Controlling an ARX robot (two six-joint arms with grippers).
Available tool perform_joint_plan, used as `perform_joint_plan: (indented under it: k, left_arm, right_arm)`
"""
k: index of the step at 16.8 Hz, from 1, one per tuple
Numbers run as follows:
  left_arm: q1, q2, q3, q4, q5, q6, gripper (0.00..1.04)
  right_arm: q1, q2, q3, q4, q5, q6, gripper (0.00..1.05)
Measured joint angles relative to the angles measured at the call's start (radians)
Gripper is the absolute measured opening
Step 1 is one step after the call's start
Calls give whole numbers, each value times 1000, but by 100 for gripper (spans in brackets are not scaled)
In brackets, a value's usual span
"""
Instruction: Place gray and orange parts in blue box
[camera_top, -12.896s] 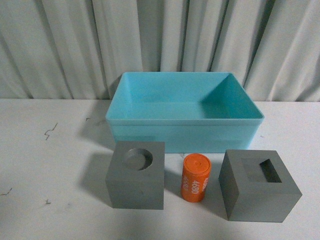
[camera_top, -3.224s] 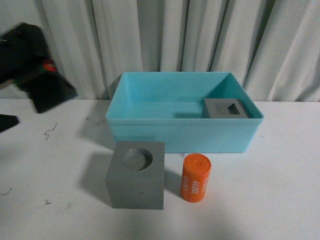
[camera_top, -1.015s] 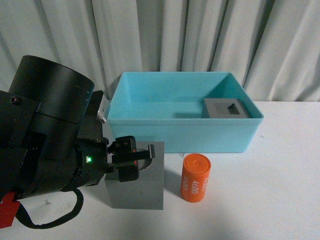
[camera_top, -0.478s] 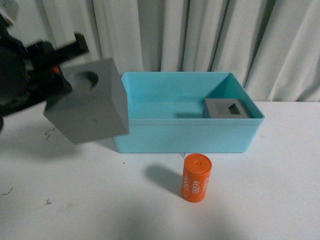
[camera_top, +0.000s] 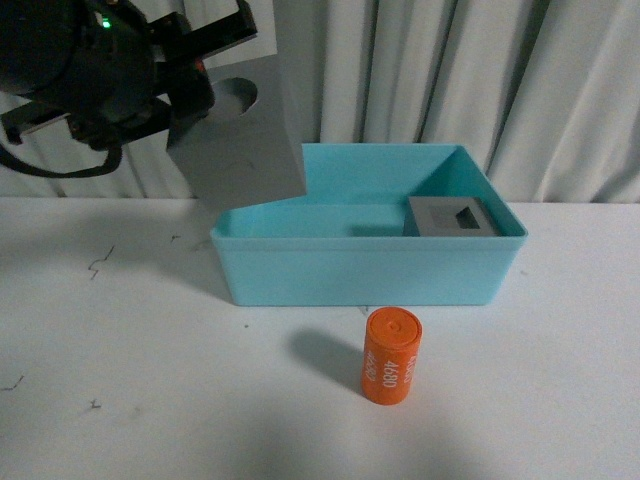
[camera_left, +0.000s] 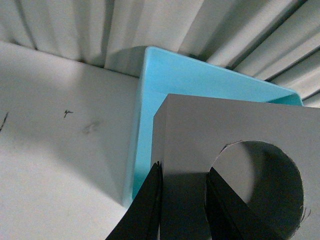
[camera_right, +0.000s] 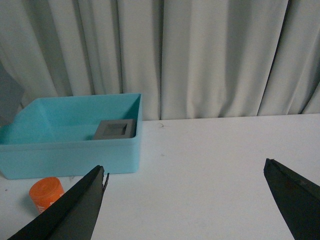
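Note:
My left gripper (camera_top: 225, 60) is shut on the gray cube with the round recess (camera_top: 240, 135), which hangs tilted in the air over the left back corner of the blue box (camera_top: 370, 272). In the left wrist view one finger presses the cube's (camera_left: 240, 125) outer side and the other sits inside its round hole, with the box's rim (camera_left: 150, 75) below. The gray cube with the rectangular recess (camera_top: 452, 217) lies in the box's right back corner. On the table in front of the box stands the orange cylinder (camera_top: 391, 356). My right gripper (camera_right: 185, 172) is open over bare table, to the right of the box (camera_right: 70, 150) and the cylinder (camera_right: 46, 192).
A pleated pale curtain (camera_top: 450, 80) hangs close behind the box. The white table (camera_top: 120, 350) carries a few small dark marks at the left. My left arm's black body fills the upper left of the front view.
My left gripper has carried the round-recess cube back and to the right, from beside the box's left end to above its left back corner. The orange cylinder has not moved.

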Motion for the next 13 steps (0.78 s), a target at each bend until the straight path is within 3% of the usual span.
perform_joint_plan:
  k: [5,13]
  left_arm:
    - [-28,163,176,4,10,47,20]
    - [13,295,208,3,-3,110,20]
  right_arm:
    - [0,0,0,0,0,0,98]
    - [0,0,0,0,0,0,98]
